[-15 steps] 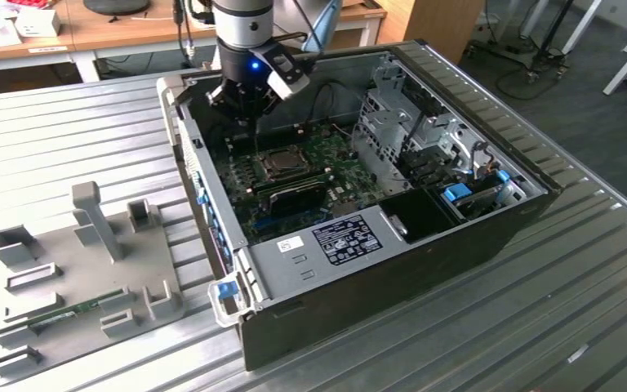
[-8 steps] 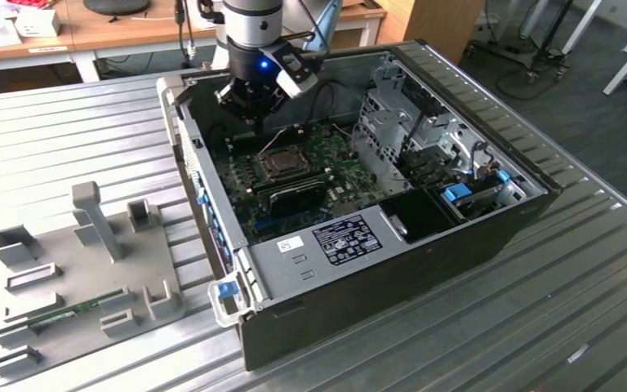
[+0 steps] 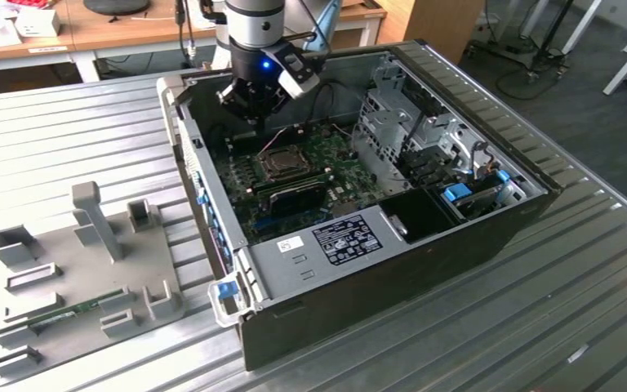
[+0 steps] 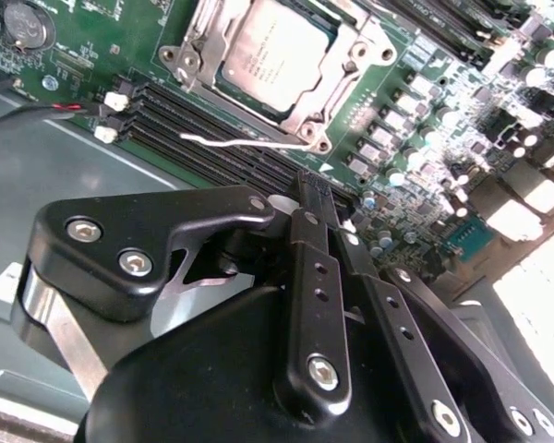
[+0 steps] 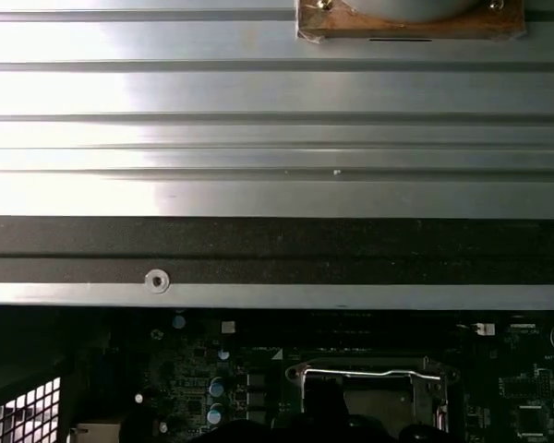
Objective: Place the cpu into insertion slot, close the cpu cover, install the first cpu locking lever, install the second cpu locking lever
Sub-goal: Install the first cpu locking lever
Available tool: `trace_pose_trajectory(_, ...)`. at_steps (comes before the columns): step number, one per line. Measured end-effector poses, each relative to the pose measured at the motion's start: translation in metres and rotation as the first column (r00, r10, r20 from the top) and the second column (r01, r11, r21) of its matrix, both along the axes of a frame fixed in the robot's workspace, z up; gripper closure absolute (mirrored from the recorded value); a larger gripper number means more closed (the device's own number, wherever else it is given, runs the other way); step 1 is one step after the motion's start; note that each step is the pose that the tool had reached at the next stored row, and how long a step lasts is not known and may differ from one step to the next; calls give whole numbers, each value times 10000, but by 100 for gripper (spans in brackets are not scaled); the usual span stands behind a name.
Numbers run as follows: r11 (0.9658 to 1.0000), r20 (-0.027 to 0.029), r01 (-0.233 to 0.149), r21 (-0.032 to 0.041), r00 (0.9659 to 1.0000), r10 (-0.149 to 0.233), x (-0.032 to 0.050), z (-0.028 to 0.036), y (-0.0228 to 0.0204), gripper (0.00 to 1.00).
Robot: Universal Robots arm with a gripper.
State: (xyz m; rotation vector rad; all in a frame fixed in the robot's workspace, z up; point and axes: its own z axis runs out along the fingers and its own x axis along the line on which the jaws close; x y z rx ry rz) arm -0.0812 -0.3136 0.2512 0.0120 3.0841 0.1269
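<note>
Between the closed, empty gripper (image 4: 309,186) and the cpu cover (image 4: 201,43) lie memory slots (image 4: 192,129) and a locking lever (image 4: 240,144).

The gripper (image 4: 312,189) hangs over the green motherboard (image 4: 425,120), its black fingers seemingly pressed together on nothing. Just beyond its tips a thin silvery locking lever (image 4: 223,141) lies along the memory slots (image 4: 194,129). Farther ahead the cpu (image 4: 272,51) sits in the insertion slot (image 4: 173,55), with the cpu cover (image 4: 349,66) down around it.
</note>
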Motion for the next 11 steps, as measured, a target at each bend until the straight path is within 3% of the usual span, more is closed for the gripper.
trace_pose_trajectory(11, 10000, 0, 0, 1, 10000, 0, 33, -10, 1, 90)
